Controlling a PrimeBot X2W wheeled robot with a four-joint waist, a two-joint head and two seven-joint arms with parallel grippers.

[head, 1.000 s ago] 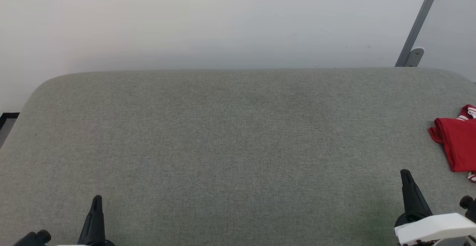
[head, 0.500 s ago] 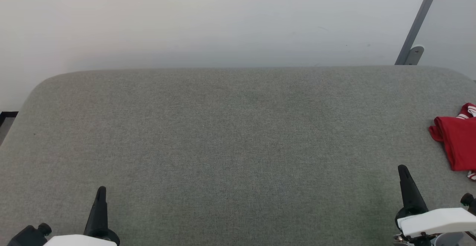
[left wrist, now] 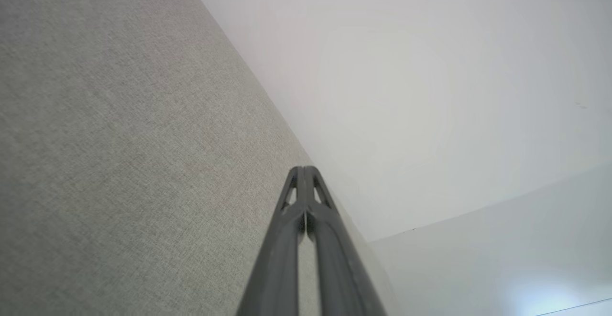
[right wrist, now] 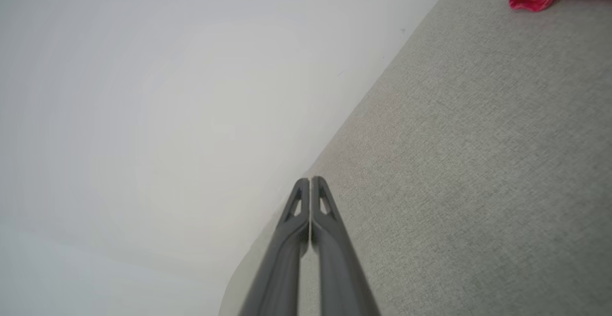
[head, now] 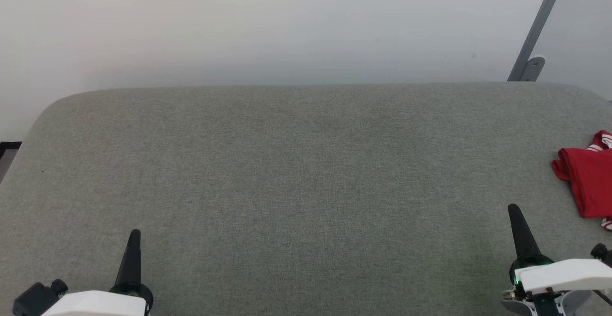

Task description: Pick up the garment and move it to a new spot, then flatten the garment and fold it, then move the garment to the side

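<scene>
Your left jaws are closed tip to tip with nothing between them, their long dark fingers [left wrist: 279, 258] lying over the grey woven fabric surface [head: 306, 163]. Your right jaws are closed and empty too, fingers [right wrist: 334, 263] pointing toward the surface's far edge. Ahead of the right jaws and off to their right, well apart from the tips, the red folded cloth garment with white-and-red striped trim [head: 588, 187] lies on the surface. Beyond both jaws stands a pale plain wall [head: 287, 24].
</scene>
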